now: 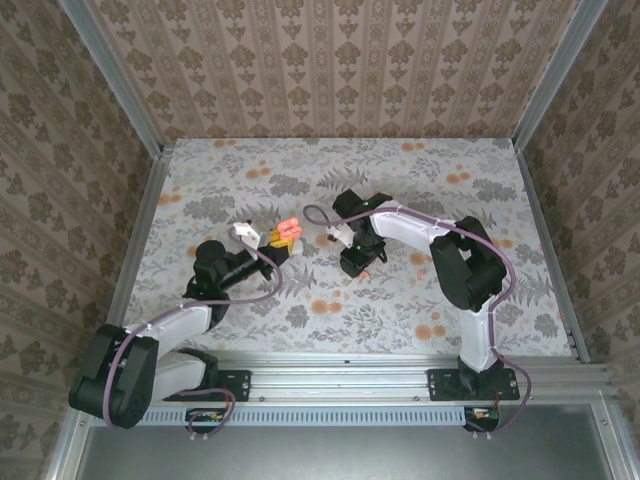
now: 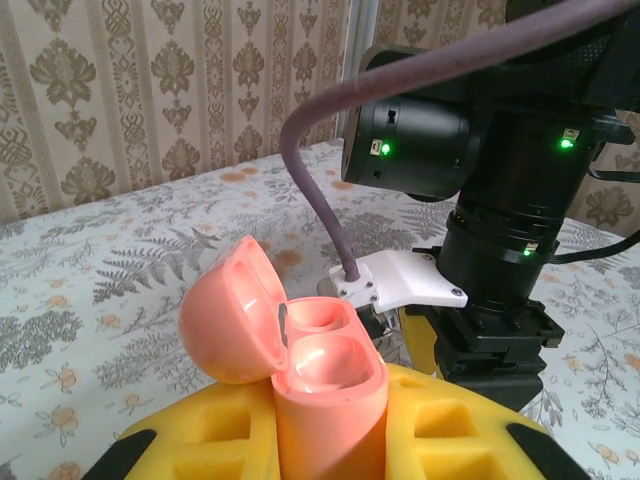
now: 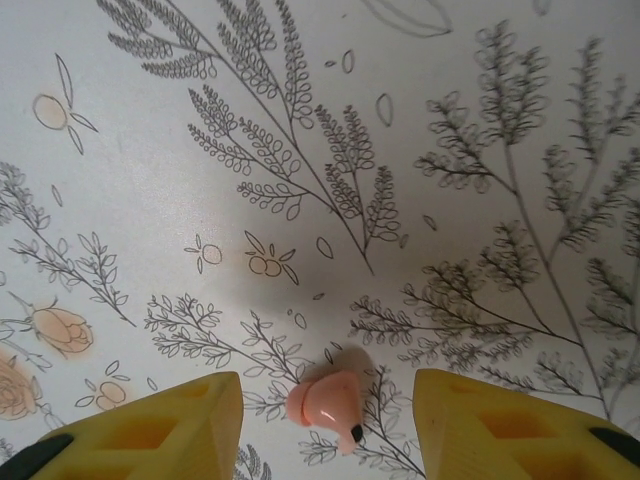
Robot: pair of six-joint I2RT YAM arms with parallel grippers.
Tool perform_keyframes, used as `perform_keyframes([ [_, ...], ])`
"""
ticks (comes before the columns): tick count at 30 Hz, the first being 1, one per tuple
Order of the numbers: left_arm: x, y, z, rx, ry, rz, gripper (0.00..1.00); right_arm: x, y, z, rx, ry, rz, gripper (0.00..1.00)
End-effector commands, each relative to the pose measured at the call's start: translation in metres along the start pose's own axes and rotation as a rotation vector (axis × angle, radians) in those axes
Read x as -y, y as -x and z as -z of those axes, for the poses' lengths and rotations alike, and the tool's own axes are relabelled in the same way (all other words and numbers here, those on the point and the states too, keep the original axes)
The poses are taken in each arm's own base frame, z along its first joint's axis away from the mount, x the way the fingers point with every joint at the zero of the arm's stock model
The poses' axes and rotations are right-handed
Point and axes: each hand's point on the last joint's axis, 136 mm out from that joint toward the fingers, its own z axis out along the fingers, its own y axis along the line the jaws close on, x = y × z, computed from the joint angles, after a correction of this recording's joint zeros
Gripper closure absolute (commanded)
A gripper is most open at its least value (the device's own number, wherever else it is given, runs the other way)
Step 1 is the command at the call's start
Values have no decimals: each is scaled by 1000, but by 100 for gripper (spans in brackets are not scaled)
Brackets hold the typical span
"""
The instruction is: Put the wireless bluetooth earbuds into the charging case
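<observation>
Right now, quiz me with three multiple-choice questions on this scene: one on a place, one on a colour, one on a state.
1. Where is the pink earbud?
A. Inside the case
B. On the tablecloth, between the fingers of the right pincer
C. Clamped in the left pincer

2. What colour is the charging case held in the left pincer?
A. White
B. Black
C. Coral-pink

3. How is the case's lid?
A. Open, with the wells looking empty
B. Shut
C. Open, both wells filled

Answers: B, it lies on the cloth with a gap on either side; C, the shell and lid are pink; A, the lid is swung back over two bare wells.
</observation>
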Motion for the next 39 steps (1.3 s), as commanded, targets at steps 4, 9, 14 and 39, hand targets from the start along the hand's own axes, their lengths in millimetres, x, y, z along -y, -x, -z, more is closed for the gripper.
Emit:
perform_keyframes([
  [4, -3, -3, 5, -6, 23, -20, 88, -2, -15, -18, -75, -20, 64, 52],
  [9, -4, -3, 6, -7, 28, -20, 88, 1, -22, -24, -103, -53, 76, 55],
  [14, -4, -3, 6, -10, 30, -17, 88, 6, -21, -27, -94, -82, 67, 62],
  [39, -2, -24, -11, -27, -4, 4, 88, 12, 1, 30, 249, -15, -167, 80],
])
